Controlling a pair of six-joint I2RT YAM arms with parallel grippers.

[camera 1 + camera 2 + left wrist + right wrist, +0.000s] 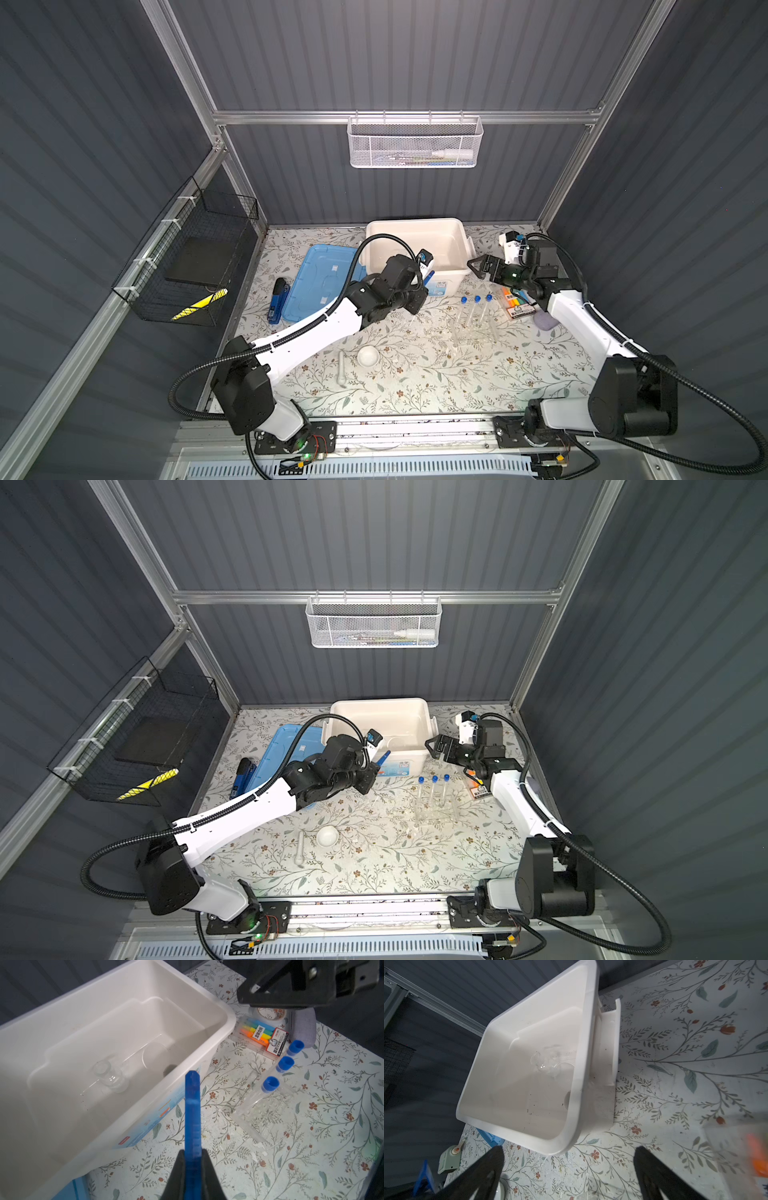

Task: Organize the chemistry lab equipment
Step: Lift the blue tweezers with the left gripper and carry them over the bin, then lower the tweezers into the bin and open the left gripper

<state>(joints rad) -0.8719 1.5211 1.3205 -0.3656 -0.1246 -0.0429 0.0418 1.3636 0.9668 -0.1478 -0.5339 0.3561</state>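
Blue tweezers [192,1109] clamped in left end effector [192,1153], tip near white bin [93,1022] | right end effector [569,1151] spread wide, empty

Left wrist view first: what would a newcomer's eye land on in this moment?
The blue tweezers, pinched in the left gripper, point toward the white bin, where a small clear glass vessel sits inside. Beside the bin, three blue-capped test tubes stand in a clear tube rack.
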